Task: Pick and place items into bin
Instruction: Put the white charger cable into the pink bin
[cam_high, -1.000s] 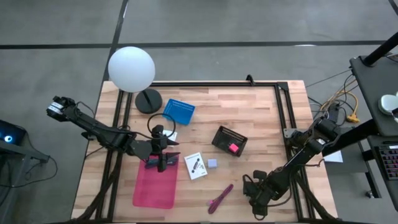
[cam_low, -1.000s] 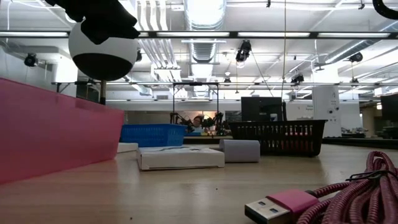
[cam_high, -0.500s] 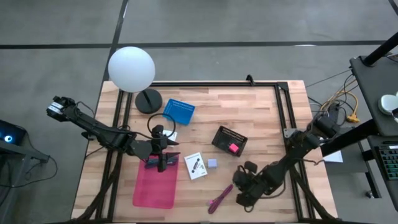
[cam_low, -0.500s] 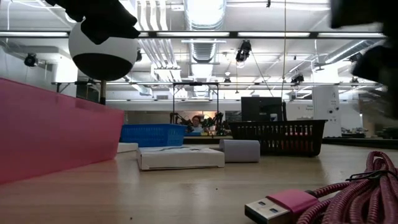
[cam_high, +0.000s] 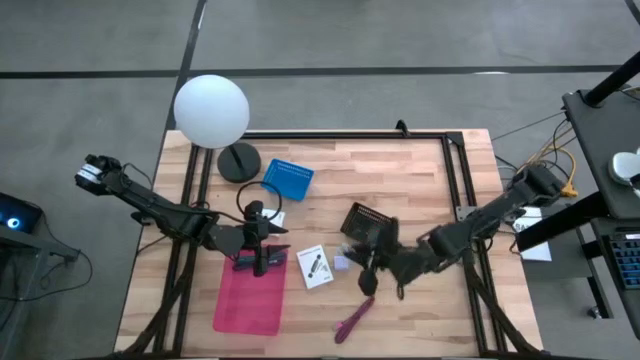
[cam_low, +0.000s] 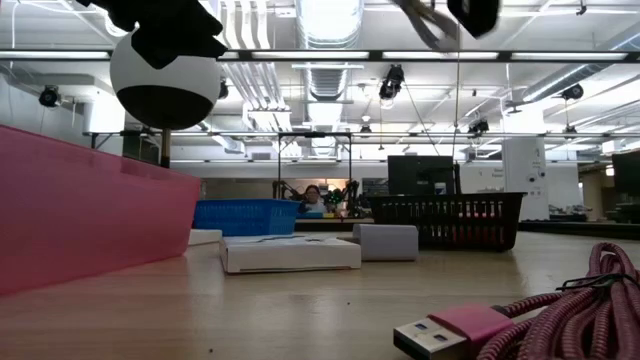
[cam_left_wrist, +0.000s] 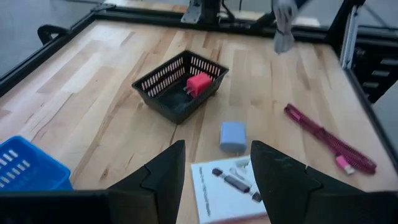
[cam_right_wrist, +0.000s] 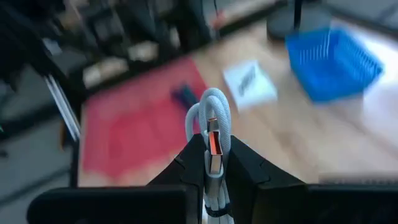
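Observation:
My right gripper (cam_high: 369, 272) hovers between the black basket (cam_high: 368, 225) and the magenta cable (cam_high: 355, 318), shut on a coiled white USB cable (cam_right_wrist: 211, 118). It shows at the top of the low view (cam_low: 468, 14). My left gripper (cam_high: 262, 256) waits open over the far end of the pink bin (cam_high: 248, 298). On the table lie a white card with black marks (cam_high: 315, 267) and a pale-blue cube (cam_high: 341, 263). A pink cube (cam_left_wrist: 199, 83) sits inside the black basket (cam_left_wrist: 180, 84). My right gripper pinches the bundled white cable between its two fingers (cam_right_wrist: 241, 158). The USB plug (cam_right_wrist: 213, 142) stands upright right at the fingertips, and the cable's loop (cam_right_wrist: 210, 102) sticks out past them. The cable is lifted clear of the table.
A blue basket (cam_high: 288, 178) and a lamp with a white globe (cam_high: 211, 110) on a black base (cam_high: 238, 162) stand at the far left. A black metal frame (cam_high: 455, 190) runs along the table's edges. Bare wood lies toward the far right.
My right gripper has swung from the near right corner toward the table's left and far side, ending beside the black basket and the pale-blue cube. In the low view it has passed from the right edge to the top of the picture.

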